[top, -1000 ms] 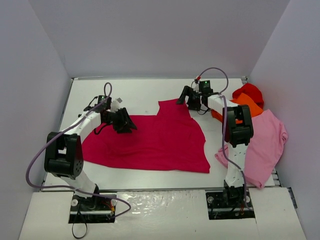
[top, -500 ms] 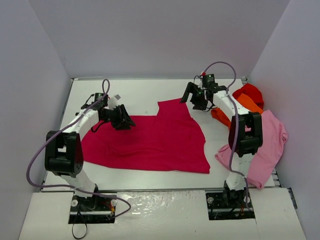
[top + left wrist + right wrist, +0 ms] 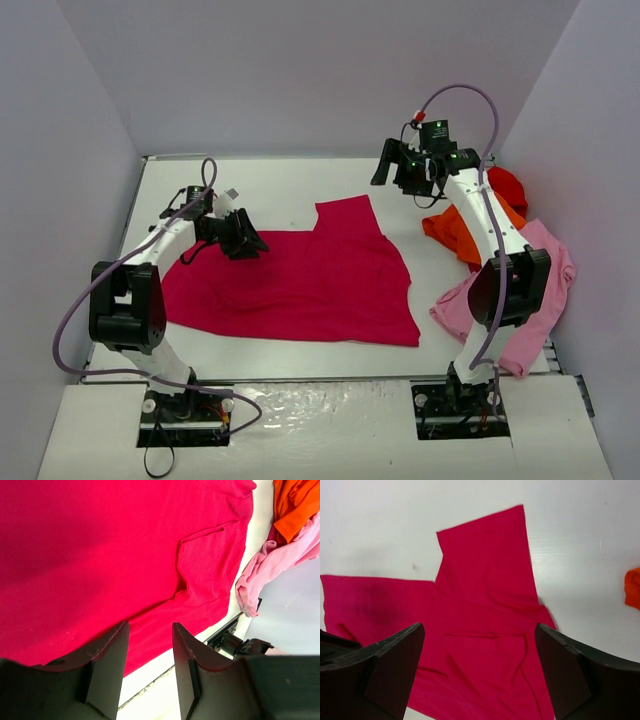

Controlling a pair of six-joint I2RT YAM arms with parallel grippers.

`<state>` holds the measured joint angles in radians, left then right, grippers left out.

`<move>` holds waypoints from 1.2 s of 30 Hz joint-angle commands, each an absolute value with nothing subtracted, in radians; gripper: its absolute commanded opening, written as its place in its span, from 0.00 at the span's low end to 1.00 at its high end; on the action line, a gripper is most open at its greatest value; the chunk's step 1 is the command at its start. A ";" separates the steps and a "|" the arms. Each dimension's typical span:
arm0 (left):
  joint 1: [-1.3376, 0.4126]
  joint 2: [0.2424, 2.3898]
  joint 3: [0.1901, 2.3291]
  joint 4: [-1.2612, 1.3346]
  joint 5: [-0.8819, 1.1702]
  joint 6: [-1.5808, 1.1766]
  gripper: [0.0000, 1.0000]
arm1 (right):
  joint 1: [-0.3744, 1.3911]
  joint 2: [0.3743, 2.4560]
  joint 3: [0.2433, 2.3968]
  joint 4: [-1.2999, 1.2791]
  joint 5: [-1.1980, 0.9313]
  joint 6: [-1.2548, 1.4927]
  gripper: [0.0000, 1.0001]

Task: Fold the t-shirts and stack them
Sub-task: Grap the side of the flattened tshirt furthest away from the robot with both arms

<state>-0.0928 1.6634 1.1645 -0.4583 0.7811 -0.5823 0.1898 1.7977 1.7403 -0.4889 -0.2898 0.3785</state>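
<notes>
The large crimson t-shirt (image 3: 300, 280) lies spread flat mid-table, one sleeve (image 3: 348, 215) pointing to the far side. It fills the left wrist view (image 3: 125, 545) and sits below the right wrist camera (image 3: 485, 620). My left gripper (image 3: 250, 238) (image 3: 150, 627) hovers open over the shirt's far left edge with nothing between its fingers. High above the far sleeve, my right gripper (image 3: 390, 172) (image 3: 479, 627) stands wide open and empty. At the right lie the light pink t-shirt (image 3: 530, 300), the orange t-shirt (image 3: 460, 230) and the bright red t-shirt (image 3: 505, 185), bunched together.
Grey walls close in the white table (image 3: 270, 180) on the left, back and right. The right arm's upright link rises in front of the pink shirt. That arm's base (image 3: 235, 642) shows past the crimson shirt's hem in the left wrist view.
My right gripper has risen and pulled back toward the far right, away from the crimson sleeve, staying open. The left gripper has shifted only slightly.
</notes>
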 commanded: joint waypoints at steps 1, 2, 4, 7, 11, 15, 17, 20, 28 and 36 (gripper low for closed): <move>-0.069 1.631 1.185 -0.426 0.808 -0.565 0.36 | 0.178 1.840 1.742 -0.514 -0.340 0.369 0.89; -0.065 1.629 1.183 -0.426 0.808 -0.563 0.36 | 0.178 1.857 1.747 -0.514 -0.364 0.372 0.89; -0.057 1.615 1.180 -0.429 0.803 -0.556 0.36 | 0.179 1.881 1.751 -0.514 -0.389 0.378 0.89; -0.054 1.602 1.181 -0.437 0.782 -0.551 0.36 | 0.181 1.886 1.749 -0.515 -0.377 0.378 0.88; -0.044 1.605 1.179 -0.431 0.795 -0.557 0.36 | 0.213 1.828 1.747 -0.530 -0.162 0.372 0.89; -0.035 1.552 1.177 -0.438 0.729 -0.525 0.36 | 0.262 1.685 1.639 -0.430 0.166 0.468 1.00; -0.035 1.488 1.165 -0.417 0.699 -0.500 0.39 | 0.213 1.633 1.511 -0.331 0.073 0.551 1.00; -0.035 1.433 1.137 -0.371 0.702 -0.498 0.52 | 0.135 1.596 1.346 -0.163 -0.196 0.623 1.00; -0.030 1.421 1.010 0.016 0.984 -0.749 0.97 | 0.126 1.571 1.255 -0.038 -0.433 0.666 1.00; -0.025 1.446 0.967 0.173 1.048 -0.844 0.97 | 0.152 1.581 1.170 0.111 -0.569 0.721 1.00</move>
